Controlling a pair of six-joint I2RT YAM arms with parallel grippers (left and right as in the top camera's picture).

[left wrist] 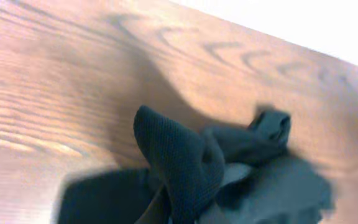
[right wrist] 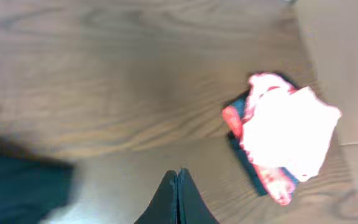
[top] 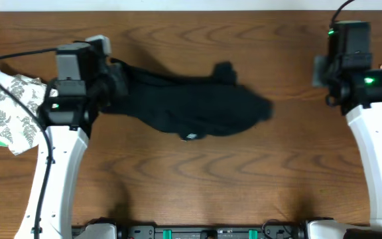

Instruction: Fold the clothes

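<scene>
Fabric pinched on the left, nothing in the right.

Left end effector (top: 116,81) is clamped tight on one end of the black garment (top: 197,106). The cloth bunches up toward its wrist camera, and the rest sprawls crumpled across the middle of the bench (top: 197,186) with a small white logo (top: 190,137) at its near edge. Right end effector (right wrist: 178,186) has its fingers pressed together, grips nothing, and hangs over bare wood well off to the right. Near it a pink piece (right wrist: 284,134) lies on top of a dark piece with red trim (right wrist: 240,146). At the far left edge, the white fern-print garment (top: 8,109) sits in a heap just beside the left arm.
</scene>
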